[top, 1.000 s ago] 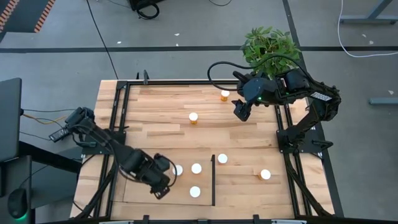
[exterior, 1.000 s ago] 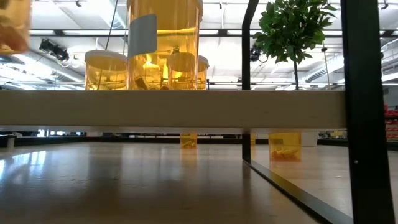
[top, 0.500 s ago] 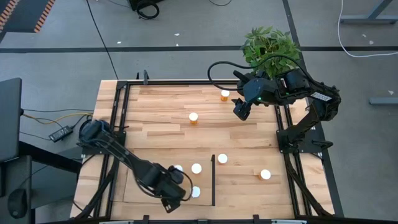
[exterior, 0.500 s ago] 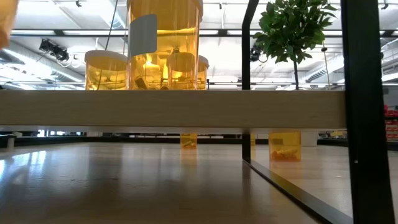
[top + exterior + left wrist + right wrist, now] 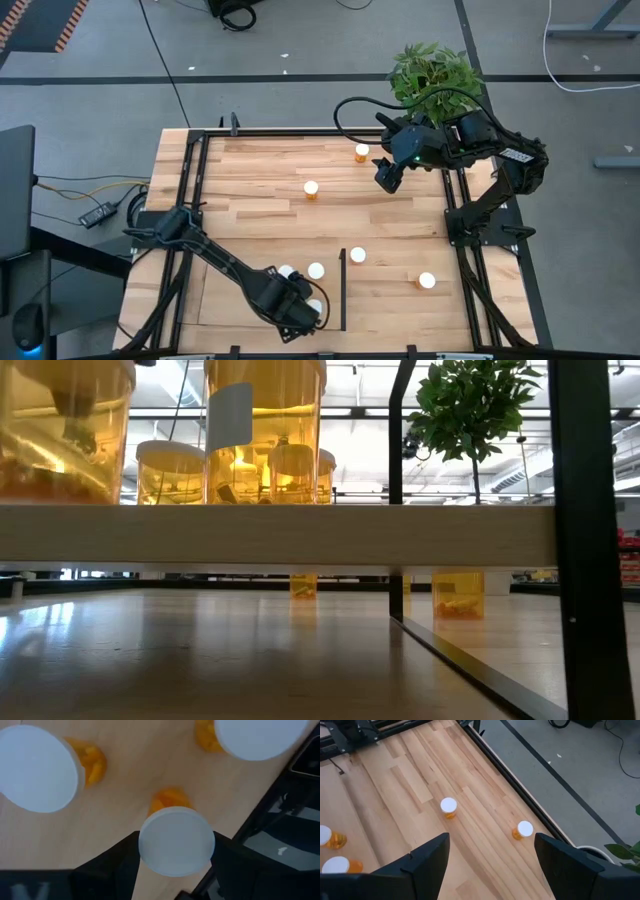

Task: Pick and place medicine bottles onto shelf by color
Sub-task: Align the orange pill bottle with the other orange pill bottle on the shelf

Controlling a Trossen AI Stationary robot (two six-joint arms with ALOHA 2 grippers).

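The shelf (image 5: pixel 240 300) lies at the near edge of the table, its thin black upright strip (image 5: pixel 343 290) along the short edge that faces the table's middle. The left gripper (image 5: pixel 298 312) hangs over the shelf close to that strip, straddling a medicine bottle (image 5: pixel 176 840) whose white cap fills the gap between the dark fingers in the left wrist view. The fingers stand either side of the cap, but I cannot tell whether they press on it or have let go. Two more bottles (image 5: pixel 316 270) stand on the shelf just beyond it, away from the near edge.

On the far side of the strip from the shelf, one bottle (image 5: pixel 358 255) stands just beside it and another (image 5: pixel 427 281) farther out toward the right arm's base. Two more (image 5: pixel 311 188) stand well apart from the shelf on the far half of the table. The right gripper (image 5: pixel 386 181) waits open above that far half, holding nothing.

These bottles look light, rigid and smooth-walled, so probably prone to tipping or sliding from a loose pinch. The best hold is likely across the cylindrical body just under the cap, from above, with the bottle kept upright and the fingers clear of neighbouring bottles.
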